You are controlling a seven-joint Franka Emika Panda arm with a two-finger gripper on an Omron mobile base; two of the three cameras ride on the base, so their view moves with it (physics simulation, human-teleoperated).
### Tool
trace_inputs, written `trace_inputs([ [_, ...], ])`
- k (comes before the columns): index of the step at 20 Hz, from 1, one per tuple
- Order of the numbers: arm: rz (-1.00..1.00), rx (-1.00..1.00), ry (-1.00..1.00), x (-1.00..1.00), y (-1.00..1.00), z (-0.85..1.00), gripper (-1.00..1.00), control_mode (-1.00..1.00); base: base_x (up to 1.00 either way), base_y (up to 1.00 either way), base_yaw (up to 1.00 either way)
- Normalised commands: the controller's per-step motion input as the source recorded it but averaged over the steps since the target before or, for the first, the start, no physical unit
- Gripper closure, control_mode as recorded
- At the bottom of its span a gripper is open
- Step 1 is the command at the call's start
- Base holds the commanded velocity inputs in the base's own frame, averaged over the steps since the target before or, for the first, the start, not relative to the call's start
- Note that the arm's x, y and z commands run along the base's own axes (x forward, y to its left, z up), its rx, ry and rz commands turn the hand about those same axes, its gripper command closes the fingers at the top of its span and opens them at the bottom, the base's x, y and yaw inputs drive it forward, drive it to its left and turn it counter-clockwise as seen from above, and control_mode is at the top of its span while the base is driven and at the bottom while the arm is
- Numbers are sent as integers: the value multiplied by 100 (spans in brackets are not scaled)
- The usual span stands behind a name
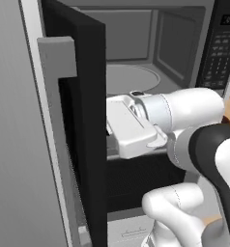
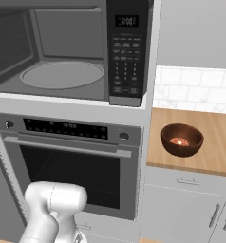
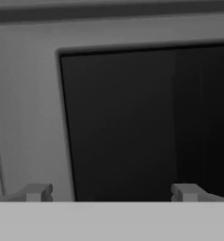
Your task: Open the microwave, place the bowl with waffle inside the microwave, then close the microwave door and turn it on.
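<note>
Microwave door (image 1: pixel 83 120) swung open, fingers (image 3: pixel 38 192) spread wide (nothing between them), wooden bowl (image 2: pixel 182 139) with waffle (image 2: pixel 179 141) on tabletop (image 2: pixel 214 142).

The microwave (image 2: pixel 62 52) is grey inside, with a black door (image 1: pixel 80 120) and black keypad (image 2: pixel 127 52). The bowl (image 2: pixel 182 140) is reddish-brown. The waffle (image 2: pixel 179 141) is orange. The counter (image 2: pixel 214 142) is light wood.

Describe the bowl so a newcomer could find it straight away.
Start at the open microwave above the silver oven, then look right to the wooden counter under the white tiles. The bowl sits there alone: round, deep, reddish-brown, with a small orange-tan waffle inside.
</note>
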Motion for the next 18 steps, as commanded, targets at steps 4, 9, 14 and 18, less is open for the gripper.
trace_inputs([
  [4,0,-1,0,0,52,-1,-100,-100,0,0,0],
  [9,0,-1,0,0,53,0,-100,-100,0,0,0],
  [14,0,0,0,1,46,0,-100,-100,0,0,0],
  [18,0,-1,0,4,38,-3,-100,-100,0,0,0],
])
